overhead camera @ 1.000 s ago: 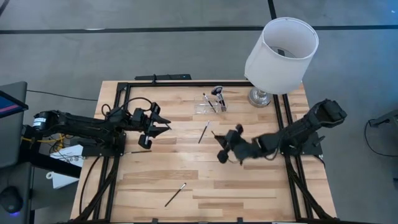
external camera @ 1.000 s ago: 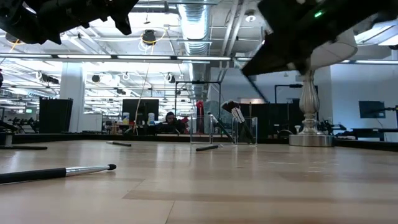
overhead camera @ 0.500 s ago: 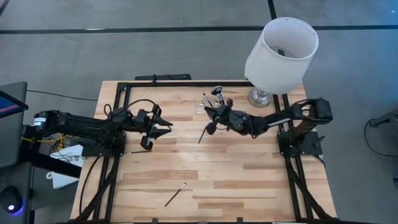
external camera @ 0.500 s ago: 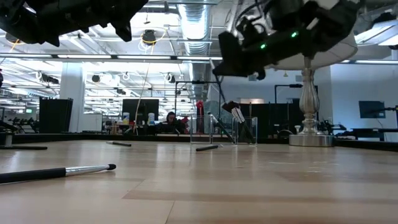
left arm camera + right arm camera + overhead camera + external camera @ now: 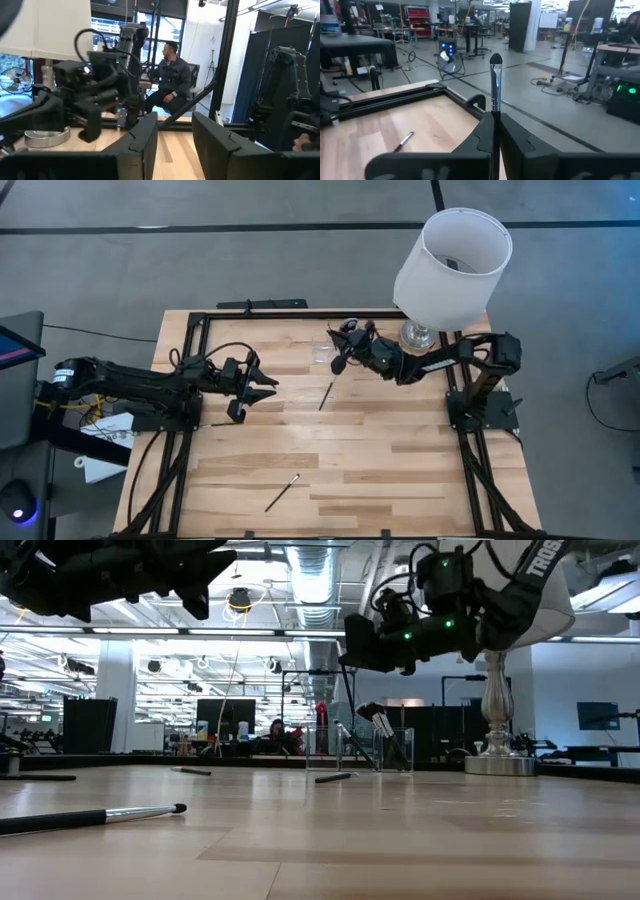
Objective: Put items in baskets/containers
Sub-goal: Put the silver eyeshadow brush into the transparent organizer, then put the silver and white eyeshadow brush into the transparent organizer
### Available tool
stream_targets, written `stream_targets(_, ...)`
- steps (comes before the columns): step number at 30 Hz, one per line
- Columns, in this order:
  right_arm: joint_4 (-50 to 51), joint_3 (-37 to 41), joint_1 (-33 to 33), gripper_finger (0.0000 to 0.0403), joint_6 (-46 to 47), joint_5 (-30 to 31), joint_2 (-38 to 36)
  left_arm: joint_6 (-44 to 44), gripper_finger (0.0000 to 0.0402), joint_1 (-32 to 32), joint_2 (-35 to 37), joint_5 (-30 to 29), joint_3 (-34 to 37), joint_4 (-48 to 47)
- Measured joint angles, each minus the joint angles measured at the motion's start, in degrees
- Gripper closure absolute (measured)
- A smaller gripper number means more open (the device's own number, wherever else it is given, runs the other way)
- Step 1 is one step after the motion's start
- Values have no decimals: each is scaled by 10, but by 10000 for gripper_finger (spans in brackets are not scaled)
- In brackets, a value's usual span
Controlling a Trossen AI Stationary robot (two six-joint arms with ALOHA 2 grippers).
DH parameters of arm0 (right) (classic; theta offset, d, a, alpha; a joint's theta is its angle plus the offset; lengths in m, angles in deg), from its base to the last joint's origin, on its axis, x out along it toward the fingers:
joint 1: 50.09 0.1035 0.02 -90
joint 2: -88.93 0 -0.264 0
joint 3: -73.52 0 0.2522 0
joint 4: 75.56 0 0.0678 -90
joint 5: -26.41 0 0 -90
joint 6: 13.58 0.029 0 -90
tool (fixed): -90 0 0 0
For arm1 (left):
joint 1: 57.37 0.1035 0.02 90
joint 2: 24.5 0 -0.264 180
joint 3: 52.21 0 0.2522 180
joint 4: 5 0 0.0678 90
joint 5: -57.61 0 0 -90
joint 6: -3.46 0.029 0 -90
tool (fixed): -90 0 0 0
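Note:
My right gripper (image 5: 338, 364) hangs level beside the clear organizer (image 5: 320, 353), shut on a slim brush (image 5: 495, 82) with a silver ferrule and a dark head. The organizer (image 5: 395, 745) stands at the table's far middle, and several brushes lean in it (image 5: 349, 328). One loose brush (image 5: 327, 393) lies flat near the table's middle and another (image 5: 282, 493) near the front edge. My left gripper (image 5: 268, 385) hovers open over the table's left part with nothing between its fingers. My right gripper pinches the brush between its two fingers, just below the silver ferrule (image 5: 495, 107). The ferrule and the dark head (image 5: 495, 61) stick out past the fingertips. The handle runs down between the fingers. The brush is lifted clear of the table.
A white lamp (image 5: 452, 255) stands at the far right corner, its metal base (image 5: 418, 335) close behind my right arm. A black frame (image 5: 300, 313) runs along the table's edges. A person (image 5: 172, 75) sits beyond the table.
My right gripper has swung from above the table's middle toward the far edge, up to the organizer. It has turned a little and is now about level, with the brush still in its fingers. The loose brushes have not moved.

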Motion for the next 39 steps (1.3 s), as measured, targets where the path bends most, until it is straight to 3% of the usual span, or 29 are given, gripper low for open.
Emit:
stream_targets(11, 60, 0, -62, 396, 11, -74, 0, 2, 284, 3, 0, 0, 0, -13)
stream_targets(17, 69, 0, -71, 393, 32, -106, 29, 50, 284, 3, 0, -25, 0, -16)
stream_targets(21, 70, 0, -79, 373, 59, -107, 55, 75, 284, 6, 0, -61, 0, -22)
stream_targets(26, 69, 0, -92, 341, 71, -107, 59, 75, 284, 40, 0, -65, 0, -25)
stream_targets(34, 91, 0, -74, 326, 68, -107, -11, 54, 284, 100, 0, -38, 0, -65)
stream_targets(39, 162, 0, -32, 326, 66, -104, -63, 31, 284, 106, 0, -26, 0, -74)
